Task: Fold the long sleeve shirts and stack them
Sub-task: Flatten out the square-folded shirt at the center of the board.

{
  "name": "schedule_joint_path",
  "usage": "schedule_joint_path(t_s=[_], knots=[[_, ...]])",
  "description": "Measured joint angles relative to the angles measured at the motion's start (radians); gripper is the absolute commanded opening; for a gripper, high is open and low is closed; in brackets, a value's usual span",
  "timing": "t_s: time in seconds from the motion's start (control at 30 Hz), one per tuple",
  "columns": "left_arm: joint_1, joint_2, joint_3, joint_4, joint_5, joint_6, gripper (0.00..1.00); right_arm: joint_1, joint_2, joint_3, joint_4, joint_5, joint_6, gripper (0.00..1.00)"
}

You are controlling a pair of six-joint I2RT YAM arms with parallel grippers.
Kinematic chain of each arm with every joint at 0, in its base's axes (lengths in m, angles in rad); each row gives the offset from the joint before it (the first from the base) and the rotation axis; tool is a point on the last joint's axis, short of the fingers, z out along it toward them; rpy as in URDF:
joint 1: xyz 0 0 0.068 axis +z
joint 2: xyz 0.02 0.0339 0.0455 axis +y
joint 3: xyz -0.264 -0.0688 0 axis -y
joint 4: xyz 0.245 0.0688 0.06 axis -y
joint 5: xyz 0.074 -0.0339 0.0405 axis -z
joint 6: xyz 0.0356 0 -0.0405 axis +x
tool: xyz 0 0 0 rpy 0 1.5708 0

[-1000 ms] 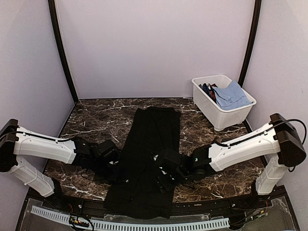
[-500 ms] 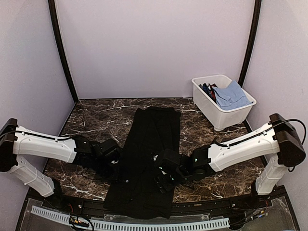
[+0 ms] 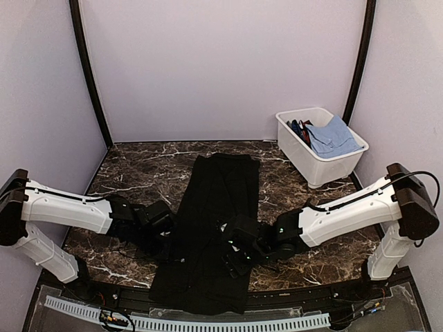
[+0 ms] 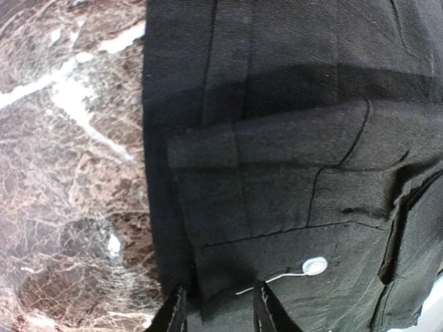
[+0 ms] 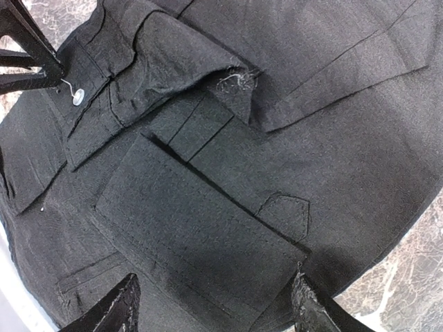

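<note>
Item, black shirt (image 3: 214, 207), flat on the desk (image 3: 138, 166) left of the white bin (image 3: 322, 166): we note the left claw (image 4: 220, 287) has narrowed around its edge, clamp unconfirmed, and the right claw (image 5: 215, 278) spread apart above, so a fold is likely imminent.

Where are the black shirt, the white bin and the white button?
black shirt (image 3: 220, 190), top view, middle of the cloth.
white bin (image 3: 331, 168), top view, its near wall.
white button (image 4: 315, 265), left wrist view, its face.
</note>
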Motion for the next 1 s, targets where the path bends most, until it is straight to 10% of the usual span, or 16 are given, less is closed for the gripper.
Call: schedule_joint_path(t_s=[0.57,1.0], knots=[[-0.01,0.006,0.0,0.013,0.031,0.0,0.0,0.019,0.036,0.023,-0.001,0.002,-0.014,0.86],[-0.01,-0.068,0.093,-0.045,-0.072,-0.011,0.0,0.084,0.177,0.146,-0.025,0.054,-0.069,0.9]])
